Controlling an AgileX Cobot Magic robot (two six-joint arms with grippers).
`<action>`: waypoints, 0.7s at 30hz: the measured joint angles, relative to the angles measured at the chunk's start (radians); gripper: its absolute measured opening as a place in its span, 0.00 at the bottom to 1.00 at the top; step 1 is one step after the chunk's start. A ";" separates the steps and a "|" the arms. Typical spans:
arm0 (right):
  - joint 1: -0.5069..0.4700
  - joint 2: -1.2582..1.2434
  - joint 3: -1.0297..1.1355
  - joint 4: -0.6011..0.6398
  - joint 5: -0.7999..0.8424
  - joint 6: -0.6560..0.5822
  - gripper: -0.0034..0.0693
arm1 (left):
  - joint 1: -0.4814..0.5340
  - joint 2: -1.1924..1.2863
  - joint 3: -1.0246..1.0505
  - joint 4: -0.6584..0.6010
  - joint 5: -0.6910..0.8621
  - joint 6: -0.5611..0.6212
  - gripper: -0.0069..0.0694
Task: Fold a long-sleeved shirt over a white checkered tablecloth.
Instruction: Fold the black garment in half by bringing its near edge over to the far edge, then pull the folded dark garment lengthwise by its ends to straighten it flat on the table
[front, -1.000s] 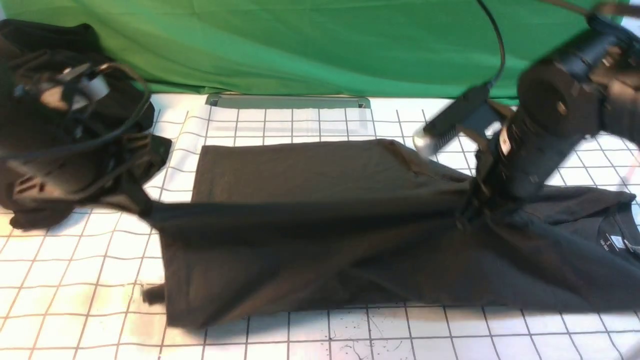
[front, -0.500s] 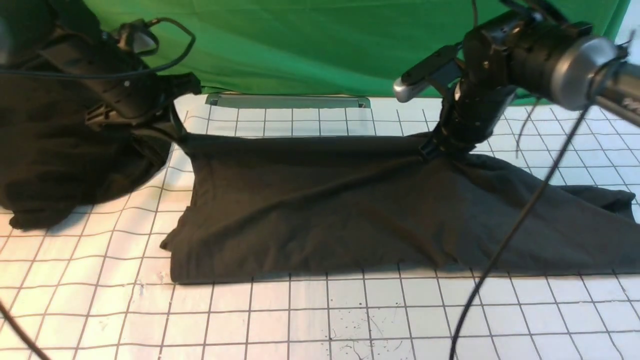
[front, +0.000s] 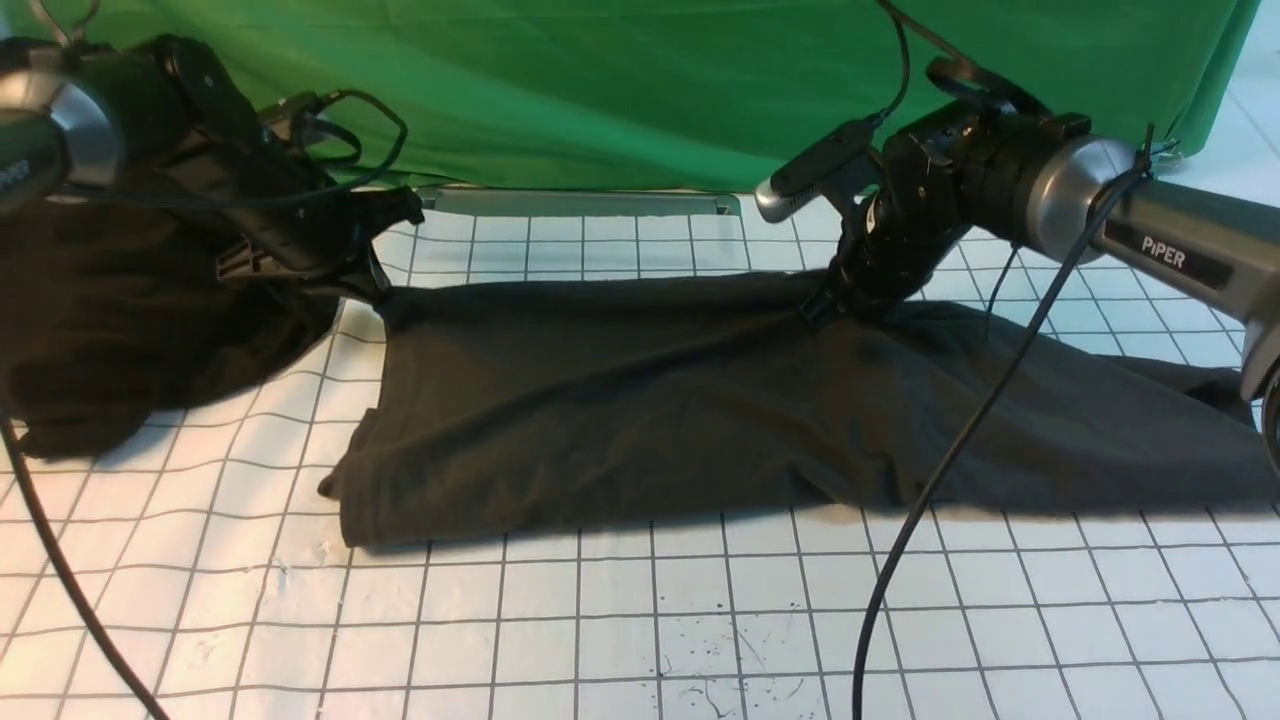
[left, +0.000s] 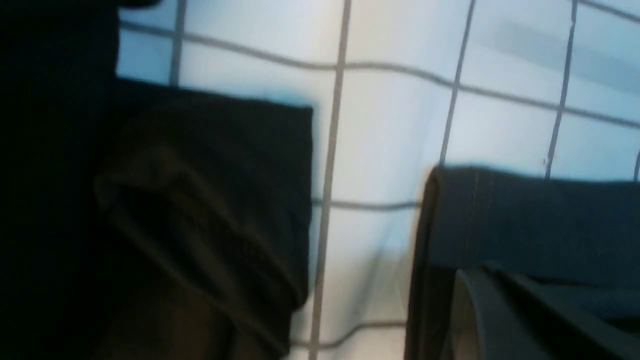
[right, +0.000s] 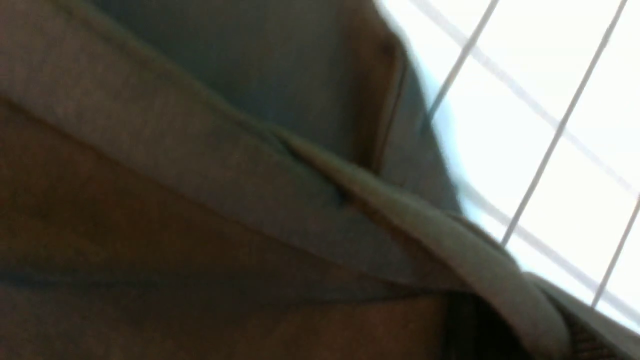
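Note:
The long-sleeved shirt (front: 700, 400) lies as a dark grey band across the white checkered tablecloth (front: 640, 620), with its print and label hidden. My left gripper (front: 372, 285) is shut on the shirt's far left corner, low over the cloth. In the left wrist view the shirt's stitched hem (left: 530, 215) runs into the jaws. My right gripper (front: 826, 302) pinches the shirt's far edge, which rises in a small peak to it. In the right wrist view, folds of the shirt (right: 250, 165) fill the picture and lead into the jaws.
A shapeless black heap of cloth (front: 120, 330) sits at the far left, under the left arm. A green cloth (front: 600, 90) hangs along the back, with a grey metal strip (front: 580, 203) at its foot. The right arm's black cable (front: 950, 450) hangs over the shirt.
Both grippers carried the held edge of the shirt away to the far side and down. The shirt now lies as a narrower fold, and the neck label is covered.

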 joint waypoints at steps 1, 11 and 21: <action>0.000 0.000 0.000 0.000 -0.021 0.000 0.17 | 0.000 0.000 0.000 0.000 -0.021 0.000 0.09; -0.002 -0.004 -0.009 -0.120 -0.022 0.091 0.59 | 0.000 0.000 -0.008 0.044 -0.010 -0.054 0.32; -0.045 -0.124 -0.140 -0.332 0.411 0.146 0.47 | 0.001 -0.059 -0.145 0.065 0.183 -0.098 0.67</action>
